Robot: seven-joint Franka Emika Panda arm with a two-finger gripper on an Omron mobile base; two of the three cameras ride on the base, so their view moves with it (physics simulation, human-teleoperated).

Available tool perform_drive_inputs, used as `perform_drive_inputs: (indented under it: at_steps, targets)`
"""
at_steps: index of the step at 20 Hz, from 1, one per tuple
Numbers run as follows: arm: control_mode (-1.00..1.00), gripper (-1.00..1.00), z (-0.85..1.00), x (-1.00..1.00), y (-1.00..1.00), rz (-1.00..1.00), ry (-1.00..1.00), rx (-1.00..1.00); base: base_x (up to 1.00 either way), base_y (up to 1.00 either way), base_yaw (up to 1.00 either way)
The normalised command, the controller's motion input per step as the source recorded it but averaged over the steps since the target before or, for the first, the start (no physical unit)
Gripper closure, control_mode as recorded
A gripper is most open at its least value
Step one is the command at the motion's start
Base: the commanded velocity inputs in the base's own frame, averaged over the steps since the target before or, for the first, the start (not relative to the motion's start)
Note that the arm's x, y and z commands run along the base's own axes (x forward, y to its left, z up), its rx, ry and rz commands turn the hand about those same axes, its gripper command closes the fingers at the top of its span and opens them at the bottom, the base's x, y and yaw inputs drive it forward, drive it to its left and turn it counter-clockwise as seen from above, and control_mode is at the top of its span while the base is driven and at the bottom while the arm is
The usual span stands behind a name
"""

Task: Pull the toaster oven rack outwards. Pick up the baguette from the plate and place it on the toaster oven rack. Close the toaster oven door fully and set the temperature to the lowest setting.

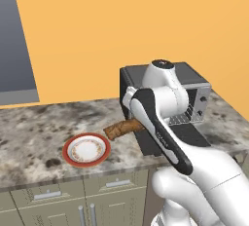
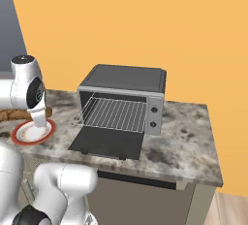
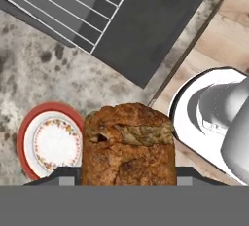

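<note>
While the baguette [image 1: 122,128] hangs in the air at the middle of the left base view, lifted clear of the plate [image 1: 86,149] at lower left, the arm hides the jaws that carry it. Behind the arm, at centre right, the toaster oven [image 1: 194,81] sits on the speckled stone desk [image 1: 34,127] against an orange wall.

From the right base view, the toaster oven door [image 2: 107,143] lies folded down flat at the centre, and the rack [image 2: 115,113] looks drawn forward over it, though from this angle I cannot be sure how far. The bread shows at the far left edge, above the plate.

Looking down from the hand view, the baguette fills the lower middle, held between the jaws at a middling width, with their tips [image 3: 128,175] mostly hidden behind it. Wooden floor shows at right, beyond the desk edge.

Rack out and pickup appear done; placing the bread, shutting the door and turning the temperature knob remain.
</note>
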Motion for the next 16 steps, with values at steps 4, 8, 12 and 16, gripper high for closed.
perform_drive_inputs:
  at_steps: [4, 8, 12, 16]
  targets:
    - [-1.00, 1.00, 0.25, 0.00, -1.00, -0.08, 0.00, 0.00, 0.00, 0.00, 0.00]
    - [-1.00, 1.00, 0.07, 0.12, -0.99, -0.17, 0.02, 0.00, 0.00, 0.00, 0.00]
    - [-1.00, 1.00, -0.01, 0.26, -0.90, -0.22, 0.10, 0.00, 0.00, 0.00, 0.00]
    - [-1.00, 1.00, -0.24, 0.33, -0.61, -0.18, 0.08, 0.00, 0.00, 0.00, 0.00]
